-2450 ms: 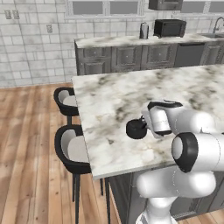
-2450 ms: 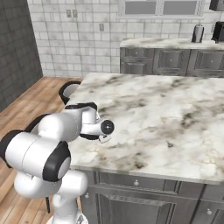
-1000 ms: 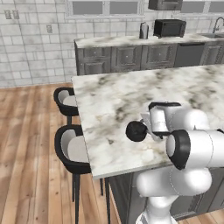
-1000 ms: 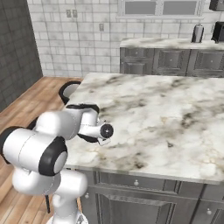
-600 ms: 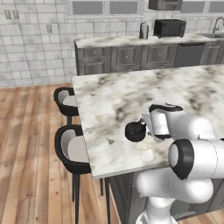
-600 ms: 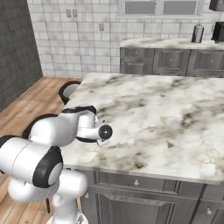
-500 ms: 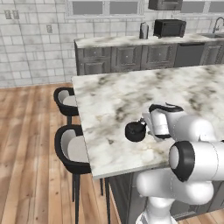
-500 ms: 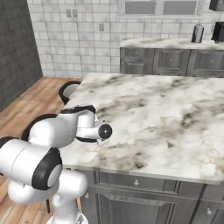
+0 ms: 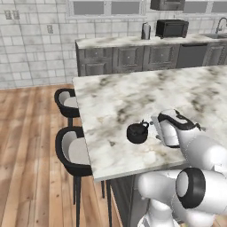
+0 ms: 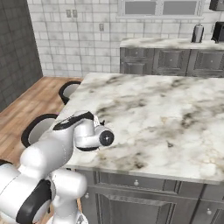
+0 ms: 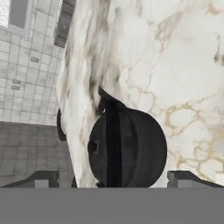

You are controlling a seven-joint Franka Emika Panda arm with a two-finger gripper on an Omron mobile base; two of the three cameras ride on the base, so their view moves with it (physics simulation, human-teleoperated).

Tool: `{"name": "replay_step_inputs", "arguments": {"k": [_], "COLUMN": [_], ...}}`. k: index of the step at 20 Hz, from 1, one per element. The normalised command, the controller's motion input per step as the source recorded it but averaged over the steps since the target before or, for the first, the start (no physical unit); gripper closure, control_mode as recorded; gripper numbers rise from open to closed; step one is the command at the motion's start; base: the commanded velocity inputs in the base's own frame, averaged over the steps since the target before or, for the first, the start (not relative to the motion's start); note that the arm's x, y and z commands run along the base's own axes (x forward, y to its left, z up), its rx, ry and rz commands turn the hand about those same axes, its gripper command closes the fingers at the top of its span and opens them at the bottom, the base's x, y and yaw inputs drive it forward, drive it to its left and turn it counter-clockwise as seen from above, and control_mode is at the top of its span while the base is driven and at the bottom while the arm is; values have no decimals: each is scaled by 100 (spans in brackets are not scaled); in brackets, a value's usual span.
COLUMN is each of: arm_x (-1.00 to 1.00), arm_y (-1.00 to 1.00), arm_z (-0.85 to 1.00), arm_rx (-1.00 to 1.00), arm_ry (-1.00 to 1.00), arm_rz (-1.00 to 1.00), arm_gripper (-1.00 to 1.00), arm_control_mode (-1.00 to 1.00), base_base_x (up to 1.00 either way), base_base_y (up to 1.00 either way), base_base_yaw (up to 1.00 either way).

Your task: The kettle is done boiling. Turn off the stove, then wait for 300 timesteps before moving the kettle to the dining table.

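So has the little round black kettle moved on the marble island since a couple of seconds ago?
No. The small round black kettle sits at the same spot near the near edge of the veined marble island top, level with the nearer black stool.

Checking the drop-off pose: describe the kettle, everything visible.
The kettle is small, squat, round and matte black, with a thin arched handle over the top and a short spout. It sits upright on the dining table, on the white veined marble near the edge above the stools. In the hand view the tool is open, its fingertips standing wide on either side of the kettle, apparently not touching it.
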Motion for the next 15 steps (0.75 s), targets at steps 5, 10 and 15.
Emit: {"name": "replay_step_inputs", "arguments": {"k": [5,10,15], "arm_x": [-34,-28,-24], "arm_y": [-35,-29,-20], "arm_z": [38,40,37], "arm_rx": [0,0,0], "arm_ry": [0,0,0], "arm_rz": [0,0,0], "arm_gripper": [-100,-100,-100], "arm_control_mode": [-100,-100,-100], "base_base_x": [0,0,0], "base_base_y": [0,0,0], "base_base_yaw": [0,0,0]}}
